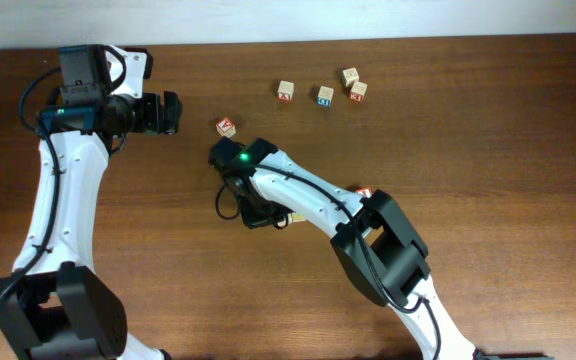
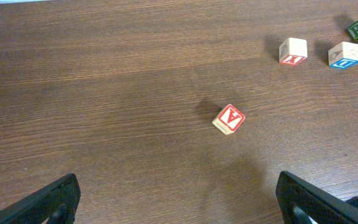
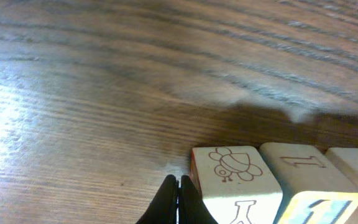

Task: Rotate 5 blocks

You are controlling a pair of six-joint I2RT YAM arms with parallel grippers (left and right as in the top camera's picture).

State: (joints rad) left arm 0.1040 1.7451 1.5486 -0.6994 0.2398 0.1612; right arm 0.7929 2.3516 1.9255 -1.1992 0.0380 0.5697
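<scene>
Overhead: the right gripper (image 1: 268, 216) sits low at mid-table beside a row of blocks (image 1: 288, 217); the red "A" block (image 1: 226, 127) lies apart. Left wrist: the left gripper (image 2: 179, 210) is spread wide and empty, short of the "A" block. Right wrist: the fingers (image 3: 174, 200) are pressed together, holding nothing, just beside the bee-marked block (image 3: 229, 171). The likely step is nudging it round, and the next move calls for a sideways push.
</scene>
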